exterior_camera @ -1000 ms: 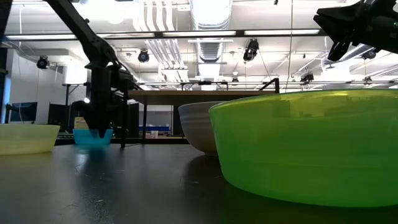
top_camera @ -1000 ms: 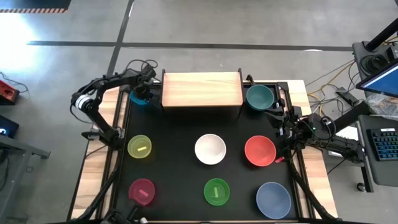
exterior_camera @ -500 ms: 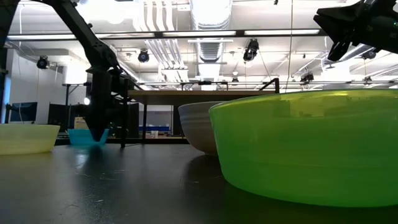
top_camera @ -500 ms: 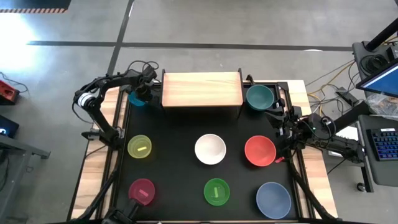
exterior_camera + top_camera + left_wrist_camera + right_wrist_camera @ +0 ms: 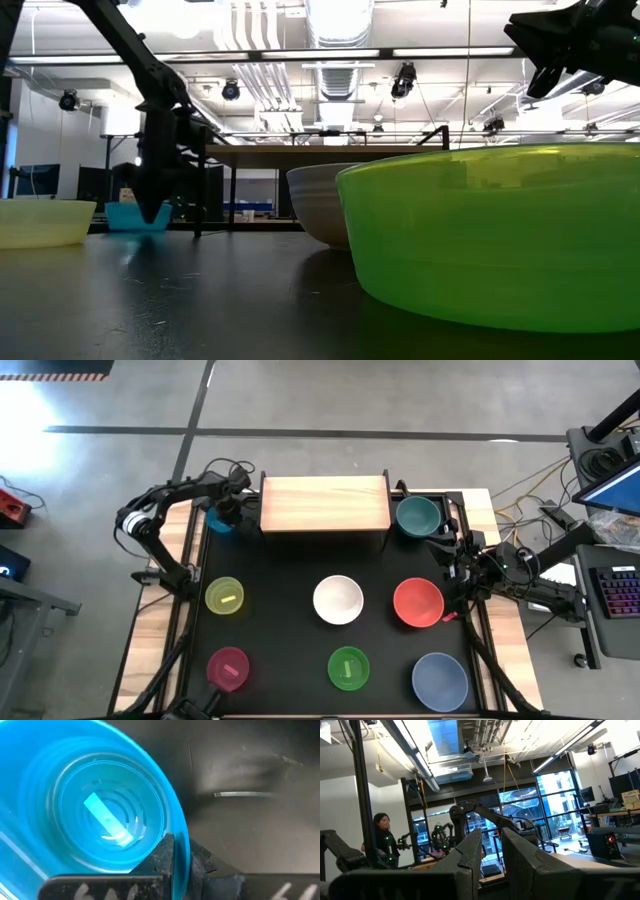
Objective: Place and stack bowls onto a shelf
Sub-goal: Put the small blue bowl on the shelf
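- Left wrist view: blue bowl (image 5: 95,805) sits on the tabletop (image 5: 280,575), just left of the shelf (image 5: 324,503).
- Your left gripper (image 5: 177,857) pinches its rim; pickup is under way.
- Next, lift clear onto the shelf.
- Right gripper (image 5: 490,851), slightly parted, waits near the red bowl (image 5: 417,603).

Bright ceiling strips (image 5: 300,52) light the room evenly. Glare washes out the floor (image 5: 30,410) at the high view's upper left. The near green bowl (image 5: 500,230) looks soft, perhaps out of focus. Windows (image 5: 555,795) glow behind.
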Controlling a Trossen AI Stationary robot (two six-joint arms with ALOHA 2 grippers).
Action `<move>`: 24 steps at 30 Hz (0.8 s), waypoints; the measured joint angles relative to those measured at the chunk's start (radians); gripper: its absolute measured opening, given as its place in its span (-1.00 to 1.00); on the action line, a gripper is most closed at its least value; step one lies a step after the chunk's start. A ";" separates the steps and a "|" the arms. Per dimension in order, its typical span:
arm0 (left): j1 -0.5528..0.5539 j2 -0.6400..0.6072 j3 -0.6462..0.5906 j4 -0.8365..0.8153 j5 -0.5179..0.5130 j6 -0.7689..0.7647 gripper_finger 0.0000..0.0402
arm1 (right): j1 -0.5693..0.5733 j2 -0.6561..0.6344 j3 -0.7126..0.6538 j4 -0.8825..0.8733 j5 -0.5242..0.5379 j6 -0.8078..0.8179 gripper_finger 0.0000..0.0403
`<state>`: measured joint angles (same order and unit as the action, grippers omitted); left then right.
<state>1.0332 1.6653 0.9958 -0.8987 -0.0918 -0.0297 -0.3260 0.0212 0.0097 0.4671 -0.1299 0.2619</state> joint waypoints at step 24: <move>0.006 -0.027 0.349 -0.080 -0.077 -0.111 -1.00 | 0.000 0.000 0.000 0.000 0.000 0.000 -0.67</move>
<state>1.0397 1.6386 1.3451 -0.9788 -0.1692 -0.1406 -0.3260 0.0213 0.0097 0.4671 -0.1296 0.2619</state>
